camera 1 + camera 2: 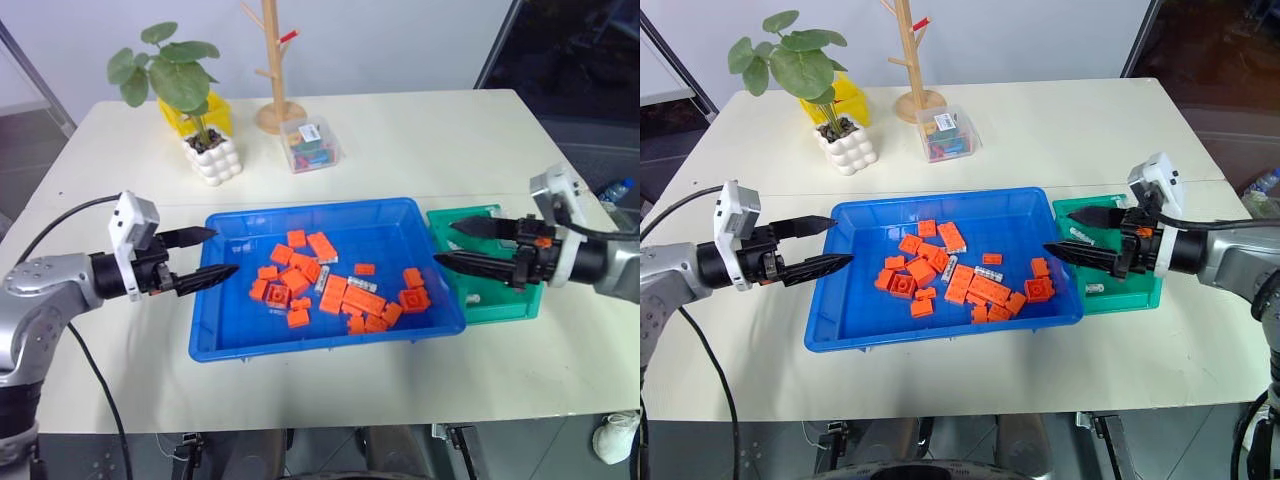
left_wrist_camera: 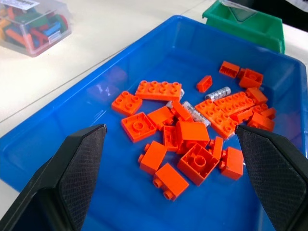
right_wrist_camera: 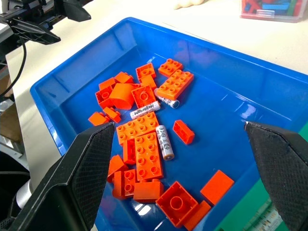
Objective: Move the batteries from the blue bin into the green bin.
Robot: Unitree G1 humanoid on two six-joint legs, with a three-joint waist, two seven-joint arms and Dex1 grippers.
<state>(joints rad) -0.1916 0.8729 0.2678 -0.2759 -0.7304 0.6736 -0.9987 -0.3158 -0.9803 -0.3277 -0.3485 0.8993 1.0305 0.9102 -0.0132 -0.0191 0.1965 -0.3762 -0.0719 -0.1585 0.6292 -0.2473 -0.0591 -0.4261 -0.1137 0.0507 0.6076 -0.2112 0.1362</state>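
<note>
Your left gripper (image 1: 205,256) and right gripper (image 1: 450,243): both spread wide, empty, flanking the blue bin (image 1: 240,340). Inside it: three batteries (image 3: 164,142) visible among orange bricks (image 3: 148,156), lying flat, long axes differing. One green bin (image 1: 500,305) touches the blue bin's right side.

glossy plastic blue bin (image 3: 269,91), silvery, perhaps metal batteries (image 3: 164,142), matt textured tool fingers (image 2: 79,161)
</note>
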